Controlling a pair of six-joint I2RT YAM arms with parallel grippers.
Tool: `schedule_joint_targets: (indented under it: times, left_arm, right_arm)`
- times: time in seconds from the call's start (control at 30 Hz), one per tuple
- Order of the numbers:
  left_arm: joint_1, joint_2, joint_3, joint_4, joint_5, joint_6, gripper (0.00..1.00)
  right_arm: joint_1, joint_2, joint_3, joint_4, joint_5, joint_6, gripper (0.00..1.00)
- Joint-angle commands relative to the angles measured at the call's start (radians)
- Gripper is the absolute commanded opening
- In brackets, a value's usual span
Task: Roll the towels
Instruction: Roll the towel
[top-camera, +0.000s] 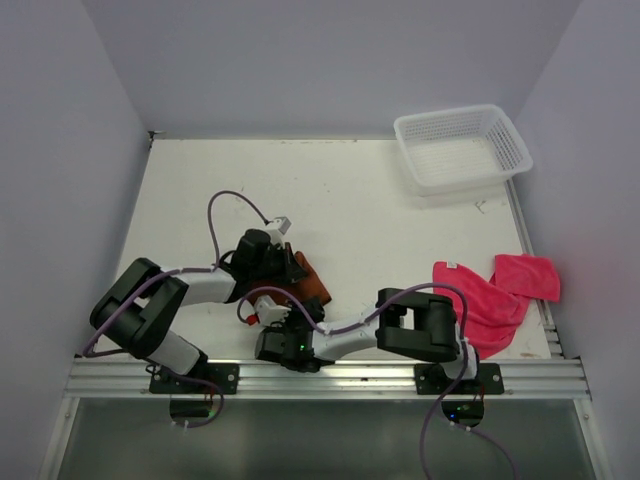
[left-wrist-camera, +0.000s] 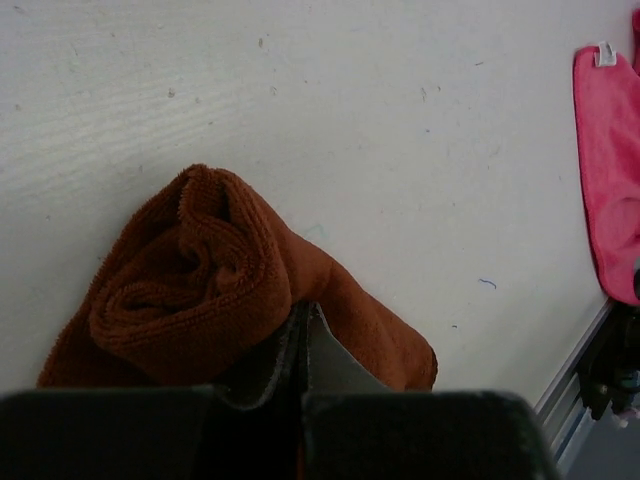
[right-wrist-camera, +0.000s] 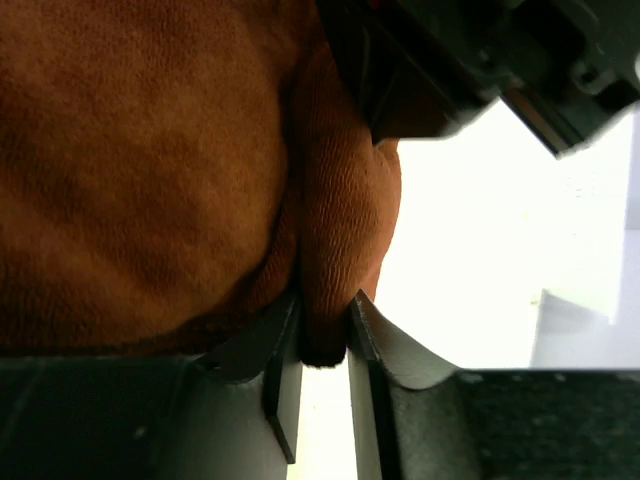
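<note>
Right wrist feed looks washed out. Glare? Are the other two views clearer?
Right wrist: table beside the rust-brown towel is blown out white; the towel is close and soft. Left wrist: evenly lit, the roll's terry crisp, left hand dark and blurred at the bottom. Top external: even light, faint shadows, no glare.

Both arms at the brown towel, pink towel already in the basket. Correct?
No. The pink towel lies spread on the table at its right edge, outside the basket; the top view shows it. The brown towel part holds: both arms are at it.
</note>
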Motion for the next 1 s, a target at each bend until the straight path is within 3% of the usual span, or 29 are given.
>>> schedule_joint_targets:
  times: [0.0,0.1,0.2,0.57,0.67,0.77,0.87,0.97]
  left_arm:
    - [0.037,0.066,-0.016,0.006,-0.045,-0.023,0.00]
    - [0.046,0.086,-0.018,0.014,-0.045,-0.026,0.00]
    - [0.048,0.099,-0.018,0.020,-0.043,-0.030,0.00]
    - [0.049,0.101,-0.012,-0.003,-0.025,-0.036,0.00]
    - [0.049,0.093,-0.012,-0.014,-0.026,-0.036,0.00]
    - [0.049,0.086,-0.013,-0.025,-0.035,-0.034,0.00]
    - [0.049,0.081,-0.016,-0.026,-0.035,-0.033,0.00]
    - [0.049,0.077,-0.019,-0.034,-0.038,-0.033,0.00]
  right_arm:
    - [0.006,-0.095,-0.044,0.060,-0.124,0.037,0.28]
    - [0.008,-0.164,-0.079,0.080,-0.133,0.059,0.45]
    - [0.008,-0.252,-0.114,0.103,-0.138,0.074,0.52]
    - [-0.003,-0.631,-0.300,0.089,-0.267,0.237,0.55]
    - [-0.066,-0.763,-0.378,0.146,-0.406,0.319,0.56]
    - [-0.211,-0.863,-0.481,0.256,-0.634,0.437,0.61]
    - [-0.372,-0.894,-0.555,0.365,-0.851,0.549,0.73]
    - [-0.481,-0.867,-0.593,0.468,-1.015,0.645,0.76]
